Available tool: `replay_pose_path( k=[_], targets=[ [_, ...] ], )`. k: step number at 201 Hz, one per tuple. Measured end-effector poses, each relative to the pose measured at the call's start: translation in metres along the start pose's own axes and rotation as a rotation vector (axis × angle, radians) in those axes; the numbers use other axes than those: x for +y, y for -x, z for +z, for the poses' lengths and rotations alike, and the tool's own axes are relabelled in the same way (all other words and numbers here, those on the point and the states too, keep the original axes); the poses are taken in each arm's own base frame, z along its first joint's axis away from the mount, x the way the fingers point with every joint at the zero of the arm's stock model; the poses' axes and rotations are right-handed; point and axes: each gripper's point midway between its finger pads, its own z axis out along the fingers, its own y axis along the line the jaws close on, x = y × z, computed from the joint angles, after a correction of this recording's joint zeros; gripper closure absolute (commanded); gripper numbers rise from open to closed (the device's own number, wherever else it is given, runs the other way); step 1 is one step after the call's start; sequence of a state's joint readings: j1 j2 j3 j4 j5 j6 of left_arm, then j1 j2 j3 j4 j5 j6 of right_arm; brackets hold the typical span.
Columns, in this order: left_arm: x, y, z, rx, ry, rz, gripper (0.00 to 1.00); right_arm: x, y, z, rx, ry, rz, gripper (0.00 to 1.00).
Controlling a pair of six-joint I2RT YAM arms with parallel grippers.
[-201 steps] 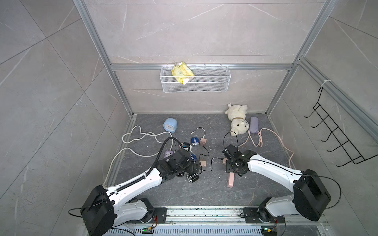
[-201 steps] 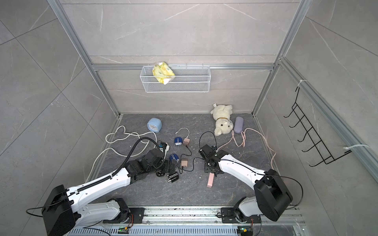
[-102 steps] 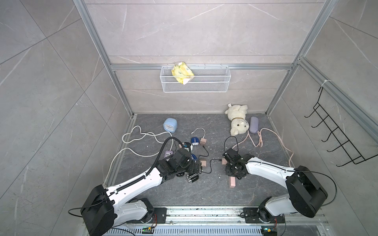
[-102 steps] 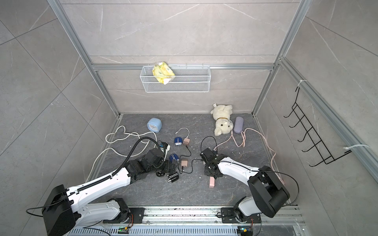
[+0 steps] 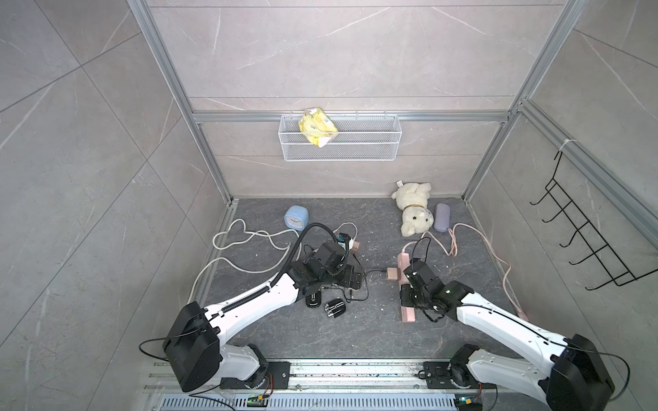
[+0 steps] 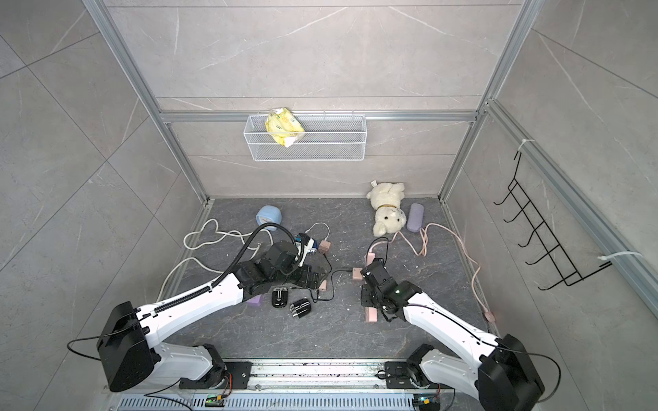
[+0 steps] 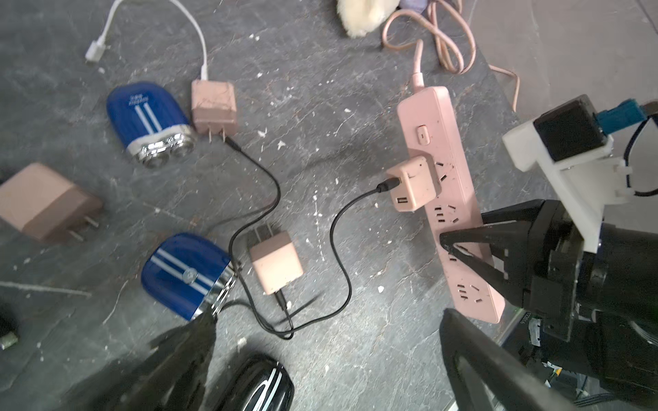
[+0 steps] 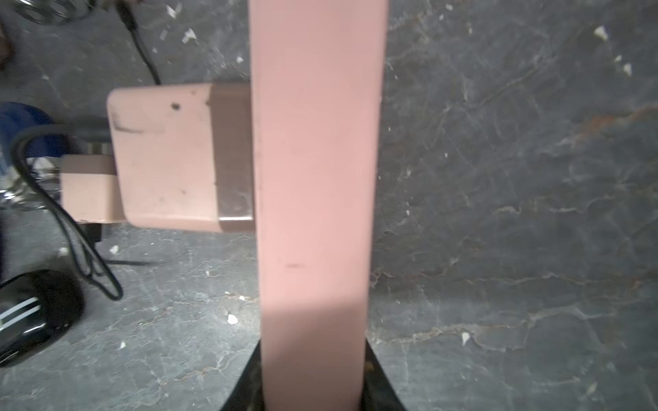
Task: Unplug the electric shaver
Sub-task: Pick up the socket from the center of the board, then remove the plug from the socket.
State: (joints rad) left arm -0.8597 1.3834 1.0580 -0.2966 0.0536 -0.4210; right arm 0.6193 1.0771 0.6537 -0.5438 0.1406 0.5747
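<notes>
My right gripper (image 8: 313, 388) clamps the power strip (image 7: 448, 149) steady; the left gripper (image 7: 320, 348) hangs spread wide over the shaver (image 7: 181, 274), at the strip's nine o'clock. Next I'd pinch the adapter (image 7: 414, 185) and pull.

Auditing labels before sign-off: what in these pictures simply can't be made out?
- Right claw tips: right wrist view, pink power strip covers them.
- Whether the plugged adapter feeds either blue shaver: left wrist view, black cables tangle.
- Black striped object: left wrist view, blurred, cut by the edge.
</notes>
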Motion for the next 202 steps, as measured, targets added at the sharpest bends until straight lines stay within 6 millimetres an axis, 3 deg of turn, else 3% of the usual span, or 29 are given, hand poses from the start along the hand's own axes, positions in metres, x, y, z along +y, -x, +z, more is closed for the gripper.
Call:
replay_pose_path(
  k=[38,63,94,119,142,167,202],
  targets=[
    [-0.044,0.053,-0.007,-0.019,-0.128,0.113,0.01,0.009,0.007,-0.019,-0.111,0.089,-0.083,1.0],
    [-0.057,0.077,-0.006,-0.033,-0.179,0.17,0.01,0.011,0.009,-0.033,-0.168,0.128,-0.13,1.0],
    [-0.042,0.076,0.011,0.034,-0.219,0.149,0.02,0.012,0.014,-0.041,-0.208,0.144,-0.163,1.0],
    [-0.03,0.063,0.037,0.122,-0.241,0.134,0.03,0.014,0.016,-0.046,-0.225,0.158,-0.18,1.0],
    [-0.031,0.046,0.055,0.202,-0.282,0.144,0.01,0.018,0.017,-0.047,-0.231,0.175,-0.196,1.0],
    [-0.039,0.041,0.057,0.236,-0.334,0.157,0.01,0.02,0.016,-0.046,-0.228,0.179,-0.212,1.0],
    [-0.054,0.051,0.048,0.22,-0.396,0.18,0.02,0.022,0.012,-0.038,-0.197,0.172,-0.23,1.0]
  ],
)
